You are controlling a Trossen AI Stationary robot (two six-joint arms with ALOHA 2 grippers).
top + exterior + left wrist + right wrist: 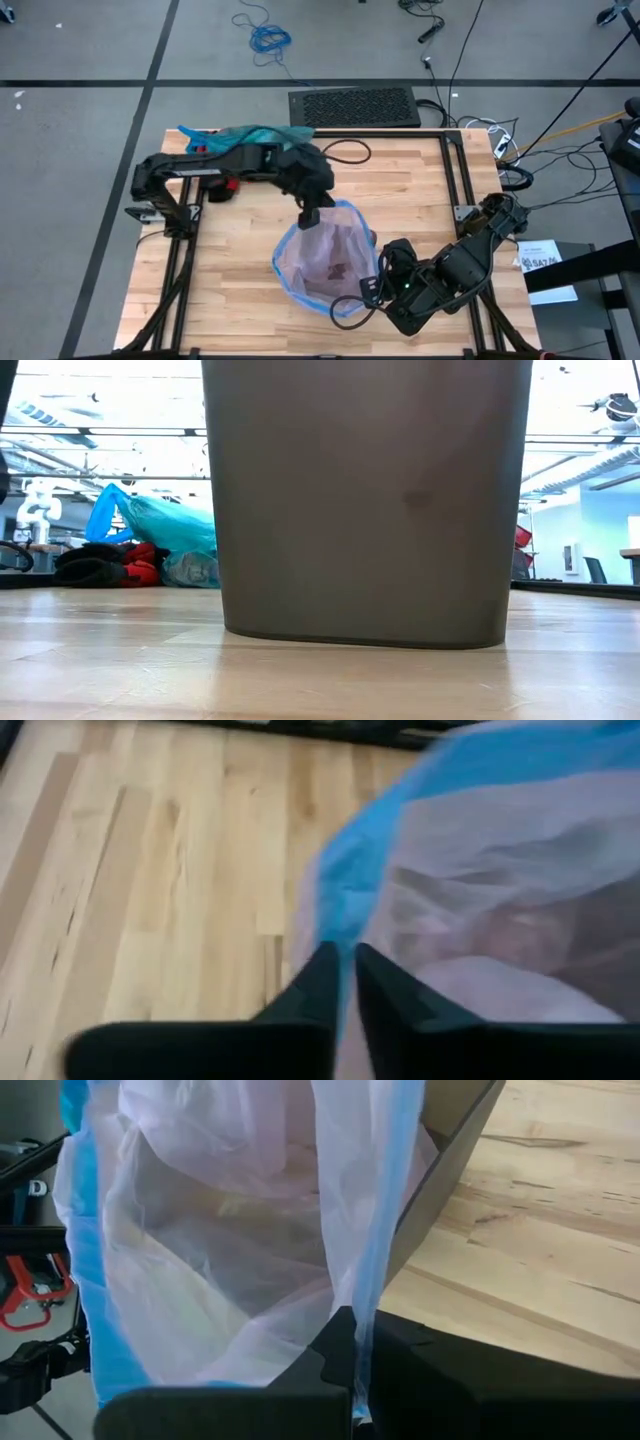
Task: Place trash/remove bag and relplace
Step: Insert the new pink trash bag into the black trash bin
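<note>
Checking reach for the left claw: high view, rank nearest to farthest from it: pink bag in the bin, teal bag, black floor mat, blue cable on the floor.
1. Pink bag: at the left claw, which pinches its blue rim.
2. Teal bag: table's far edge, by the left arm.
3. Black floor mat: just beyond the table.
4. Blue cable: farthest, out on the floor.
</note>
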